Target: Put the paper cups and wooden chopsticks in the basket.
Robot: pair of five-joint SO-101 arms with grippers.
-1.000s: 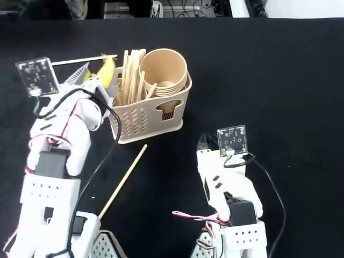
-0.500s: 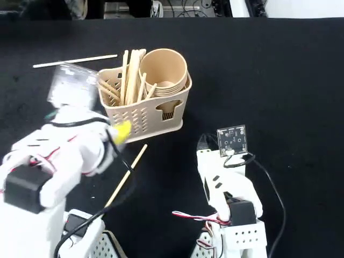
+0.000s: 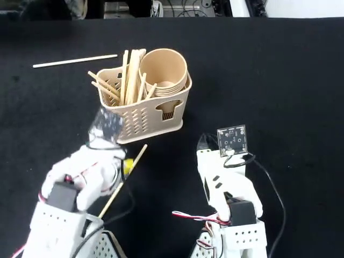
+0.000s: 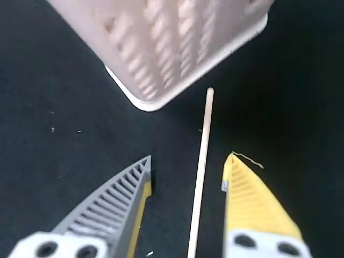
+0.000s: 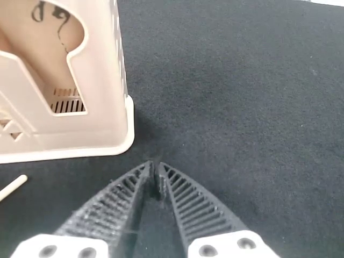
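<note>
White arms point(image 3: 223, 185), black cables point(image 3: 271, 186), grey and yellow left fingers point(image 4: 252, 204)

A black cloth covers the bench point(image 3: 290, 75). Just beyond its far edge lie tangled cables point(image 3: 185, 7). A white surface point(image 3: 306, 7) shows past the far right corner. A few pale lint specks point(image 4: 52, 129) dot the cloth.

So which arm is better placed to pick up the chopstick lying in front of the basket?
Left. The left gripper is open over the chopstick, one finger on each side of it. The right gripper is shut and sits by the basket corner, away from the stick.
</note>
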